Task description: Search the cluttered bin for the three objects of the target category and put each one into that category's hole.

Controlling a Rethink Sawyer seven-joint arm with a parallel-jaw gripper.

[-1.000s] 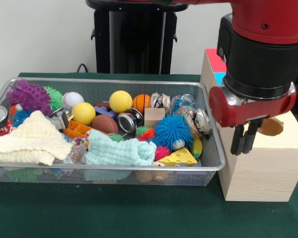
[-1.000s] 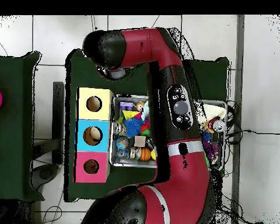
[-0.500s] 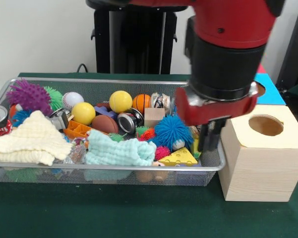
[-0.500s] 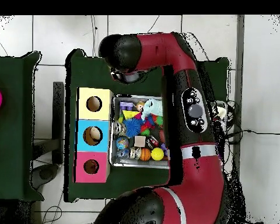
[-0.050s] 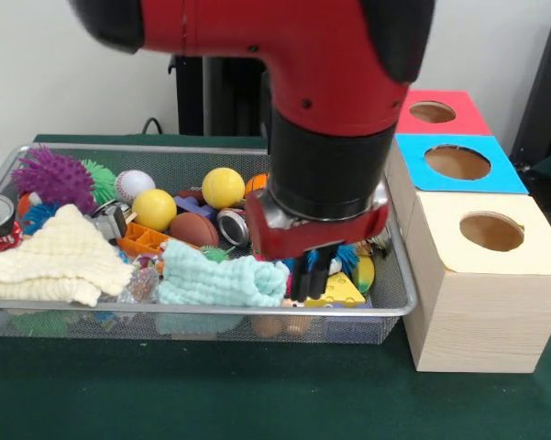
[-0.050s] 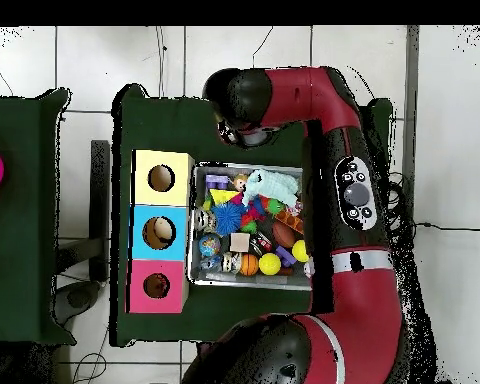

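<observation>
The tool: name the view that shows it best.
The front view: the tool hangs over the bin beside the mint cloth, though its opening is unclear. In the overhead view, the arm's wrist hides it.

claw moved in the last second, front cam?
Yes. The claw went from in front of the wooden hole box leftward over the wire bin, now beside the mint cloth.

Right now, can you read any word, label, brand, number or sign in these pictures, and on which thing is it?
No text can be read.
Cans in the wire bin: printed surfaces, too blurred to read.
Panel on the arm: round buttons, markings too small to read.
Yellow, blue and red boxes: plain, only holes.
</observation>
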